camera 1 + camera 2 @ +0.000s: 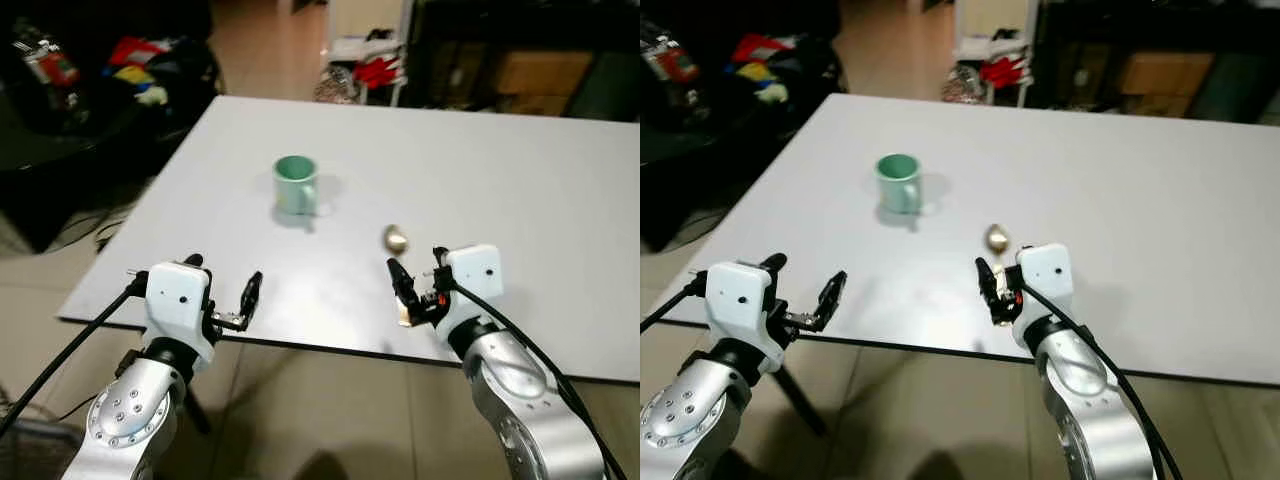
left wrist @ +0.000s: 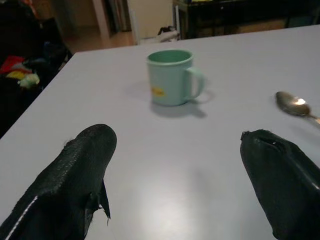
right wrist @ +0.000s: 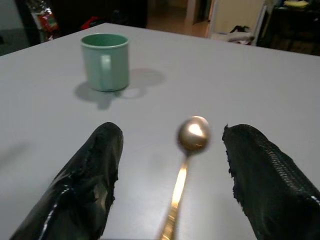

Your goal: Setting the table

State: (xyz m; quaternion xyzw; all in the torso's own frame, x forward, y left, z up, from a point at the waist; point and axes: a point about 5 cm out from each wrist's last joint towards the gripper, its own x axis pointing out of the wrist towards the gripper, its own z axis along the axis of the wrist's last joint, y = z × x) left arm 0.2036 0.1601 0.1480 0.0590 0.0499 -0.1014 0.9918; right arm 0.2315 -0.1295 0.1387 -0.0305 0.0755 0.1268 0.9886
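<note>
Your white counter (image 1: 560, 190) fills most of the frame, with cluttered dark shelving across the top. The green mug (image 1: 296, 184) stands upright left of centre, and the golden spoon (image 3: 186, 155) lies lower and to its right, well apart from it. Your right gripper (image 1: 418, 285) has its fingers spread wide in the air, well above the spoon's handle, while your left gripper (image 1: 222, 292) hovers at the lower left over the counter's near edge, fingers wide and holding nothing.

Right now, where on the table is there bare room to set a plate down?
The white table is bare across its whole right half, beyond the spoon. The far strip behind the green mug is bare too. The tightest spot is the near middle, where the right gripper hovers above the spoon and the left gripper hovers at the edge.
</note>
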